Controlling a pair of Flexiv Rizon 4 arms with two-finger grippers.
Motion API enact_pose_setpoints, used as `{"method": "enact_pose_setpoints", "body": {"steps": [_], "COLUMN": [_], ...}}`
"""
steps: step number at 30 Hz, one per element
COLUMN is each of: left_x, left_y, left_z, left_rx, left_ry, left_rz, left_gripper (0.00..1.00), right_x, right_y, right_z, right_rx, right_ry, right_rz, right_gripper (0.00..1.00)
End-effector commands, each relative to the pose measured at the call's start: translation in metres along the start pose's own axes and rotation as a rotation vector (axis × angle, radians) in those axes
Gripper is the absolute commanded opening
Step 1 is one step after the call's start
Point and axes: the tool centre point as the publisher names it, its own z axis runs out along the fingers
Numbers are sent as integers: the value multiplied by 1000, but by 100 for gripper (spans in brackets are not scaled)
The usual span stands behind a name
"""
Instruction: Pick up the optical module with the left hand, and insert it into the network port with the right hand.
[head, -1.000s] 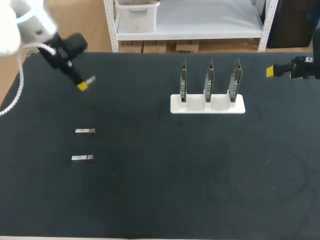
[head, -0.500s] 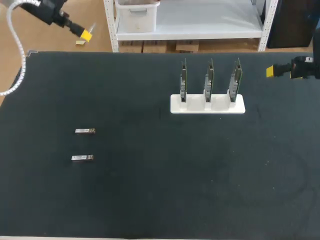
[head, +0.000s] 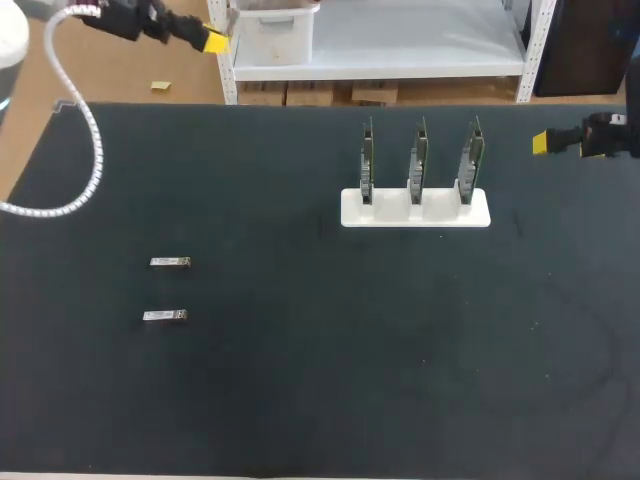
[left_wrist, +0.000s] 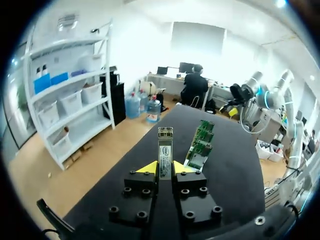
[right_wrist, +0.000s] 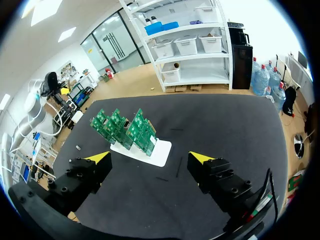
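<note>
From above: finds the left gripper (head: 215, 42) raised beyond the far left edge of the table (head: 300, 400), too small there to tell what sits in it. Finds the right gripper (head: 540, 143) over the far right edge, near the rack (head: 415, 210) with its three upright boards (head: 419, 155). Shows two loose modules (head: 170, 262) lying flat, one near the other, well to the left of the rack. From the left wrist: shows the yellow tips clamped on a module (left_wrist: 165, 145), upright along the fingers, most of its length sticking out ahead. Looks like a slim silvery metal bar with a printed label on its face. Likely handles as light, stiff and smooth-sided, so apt to slip or twist in a handover. Best taken by the long flat sides near the free end, squarely. From the right wrist: shows the fingers (right_wrist: 100, 158) wide apart with nothing between them, rack and boards ahead; ports too small to make out.
</note>
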Motion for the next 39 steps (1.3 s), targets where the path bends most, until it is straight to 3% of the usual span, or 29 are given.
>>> {"method": "enact_pose_setpoints", "body": {"steps": [1, 14, 26, 39], "left_x": [-8, -41, -51, -49], "left_y": [-21, -64, -94, -115], "left_z": [13, 59, 97, 129], "left_rx": [29, 212, 356, 347], "left_ry": [-214, -270, -310, -366], "left_rz": [64, 178, 172, 177], "left_gripper": [0, 0, 0, 0], "right_x": [0, 0, 0, 0], "right_y": [1, 1, 1, 1], "right_z": [0, 0, 0, 0], "right_rx": [3, 3, 3, 3], "right_ry": [-1, -1, -1, -1], "right_rz": [1, 1, 1, 1], "right_gripper": [100, 100, 100, 100]}}
